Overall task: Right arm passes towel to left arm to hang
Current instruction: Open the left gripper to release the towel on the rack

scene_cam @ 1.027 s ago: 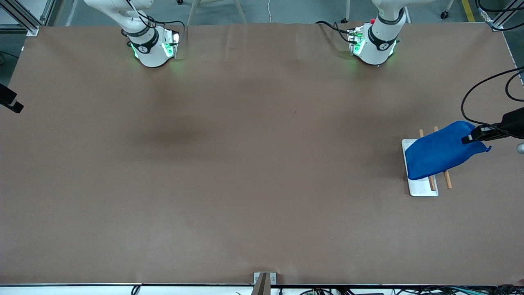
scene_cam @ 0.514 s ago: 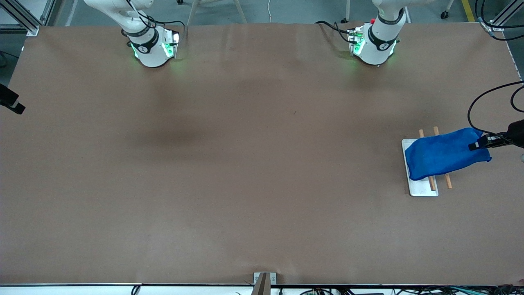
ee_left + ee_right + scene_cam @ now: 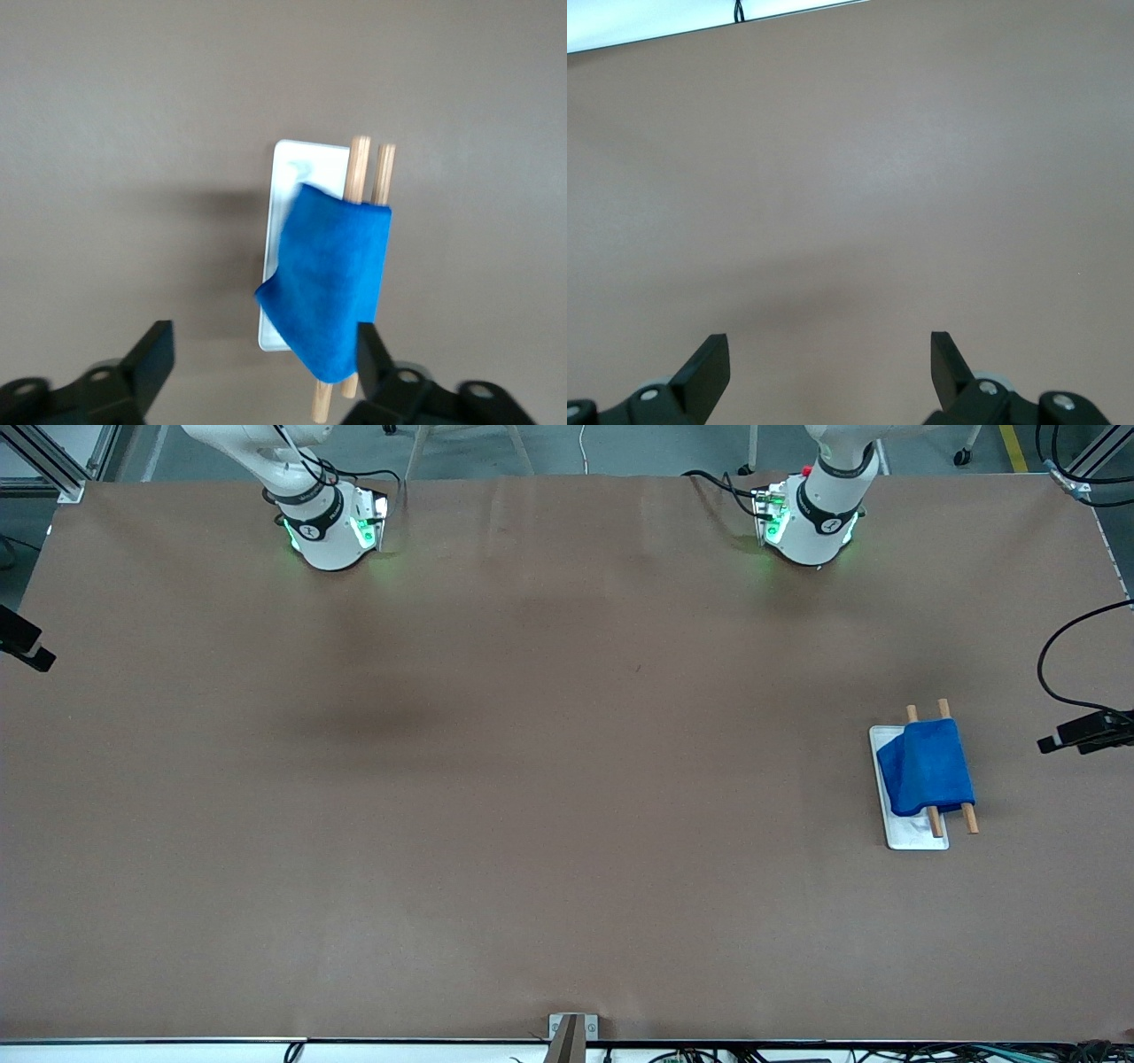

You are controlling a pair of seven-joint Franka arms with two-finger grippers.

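Note:
The blue towel (image 3: 926, 766) hangs folded over the two wooden rails (image 3: 969, 816) of the white rack (image 3: 912, 833), at the left arm's end of the table. My left gripper (image 3: 1050, 743) is open and empty, apart from the towel, toward the table's end edge. In the left wrist view its open fingers frame the towel (image 3: 332, 283), the rails (image 3: 359, 168) and the white base (image 3: 297, 168) below. My right gripper (image 3: 830, 350) is open and empty over bare table; in the front view it shows at the right arm's end (image 3: 35, 657).
Both arm bases stand along the table's back edge: the right arm's (image 3: 328, 536) and the left arm's with a red knob (image 3: 811, 527). A black cable (image 3: 1067, 646) loops above the left gripper. A small metal bracket (image 3: 571, 1027) sits at the front edge.
My left gripper let go of the towel and drew back toward the table's end. The towel's free end dropped, so it now hangs folded over the rails. The right arm has not moved.

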